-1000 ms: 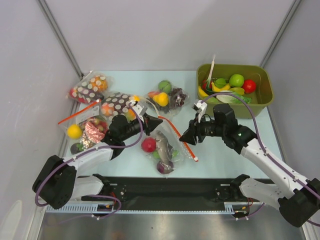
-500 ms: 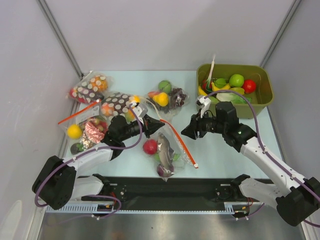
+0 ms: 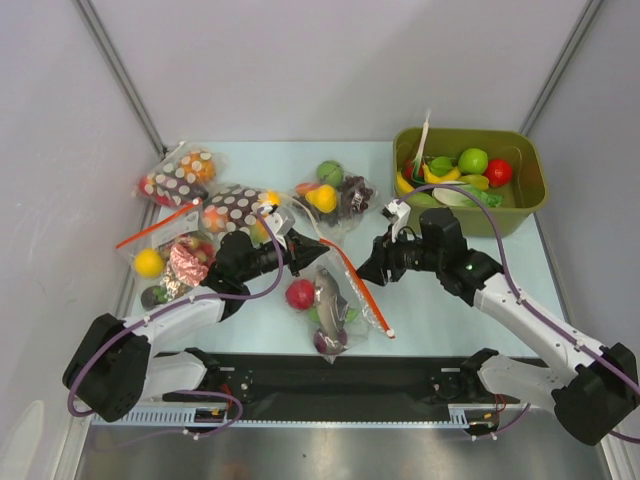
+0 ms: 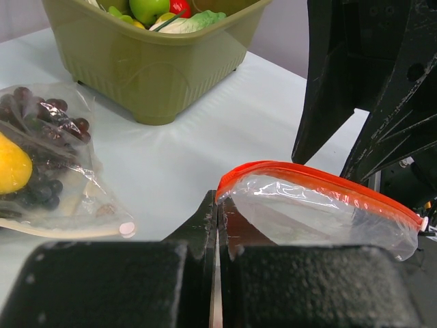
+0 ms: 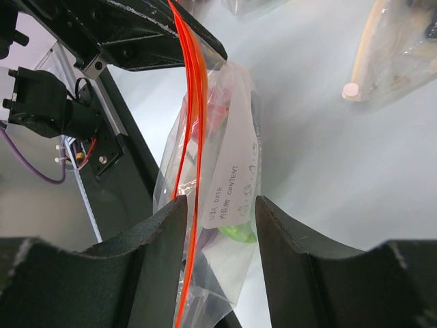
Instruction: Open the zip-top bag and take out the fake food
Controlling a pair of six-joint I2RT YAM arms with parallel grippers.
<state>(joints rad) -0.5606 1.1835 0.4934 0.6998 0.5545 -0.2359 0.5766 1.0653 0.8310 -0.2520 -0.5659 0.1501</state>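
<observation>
The zip-top bag (image 3: 352,292) hangs slightly lifted near the table's middle, its red-orange zip strip (image 3: 360,290) running toward the near edge. Inside it are the fake food: a red ball (image 3: 300,293), a grey fish-like piece (image 3: 328,290) and a purple piece (image 3: 326,340). My left gripper (image 3: 320,243) is shut on the far corner of the bag's mouth (image 4: 229,188). My right gripper (image 3: 366,272) stands open astride the strip. In the right wrist view the strip (image 5: 191,137) and the clear wall with its white label (image 5: 232,184) pass between the fingers (image 5: 153,239), one finger against the strip.
An olive bin (image 3: 530,190) of toy fruit sits back right. A bag with a green ball, yellow piece and grapes (image 3: 335,195) lies behind. Two brown dotted bags (image 3: 180,175) (image 3: 235,205) and a bag with a yellow ball (image 3: 150,262) lie at left.
The right gripper has shifted slightly left onto the zip strip. The bag and its contents slid a little toward the near edge. The left gripper keeps its hold.
</observation>
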